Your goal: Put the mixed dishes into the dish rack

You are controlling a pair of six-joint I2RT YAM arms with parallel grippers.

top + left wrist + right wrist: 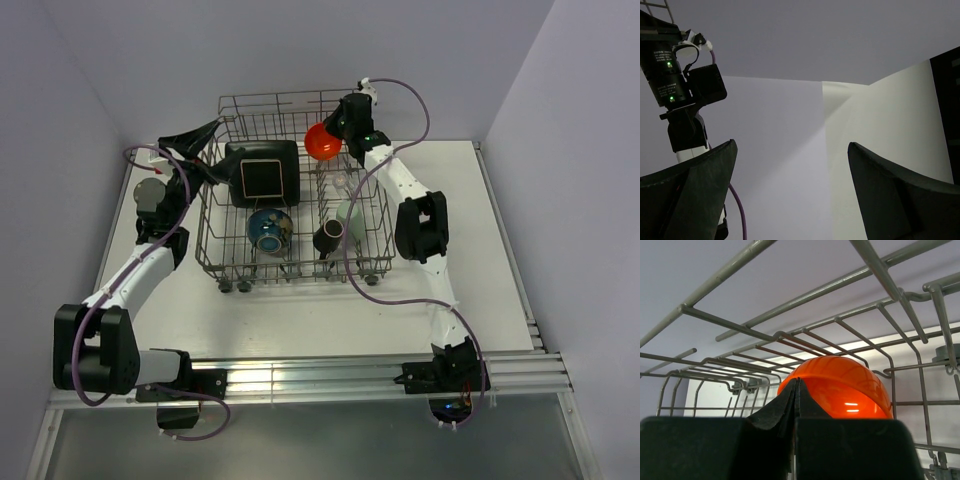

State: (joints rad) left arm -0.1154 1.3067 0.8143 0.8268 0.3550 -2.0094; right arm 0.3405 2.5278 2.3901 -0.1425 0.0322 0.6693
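The grey wire dish rack stands mid-table. In it are the black square plate lying bottom up, the blue bowl, the dark brown mug, the pale green cup and the clear glass. My right gripper is shut right by the small orange bowl at the rack's back right. In the right wrist view the bowl sits just past my pinched gripper, among the rack wires. My left gripper is open and empty by the rack's back left corner, and in its own view it points up at the walls.
The right arm's wrist and its purple cable show in the left wrist view. Pale walls close in the table at the back and both sides. The white tabletop extends to the right of the rack and in front of it.
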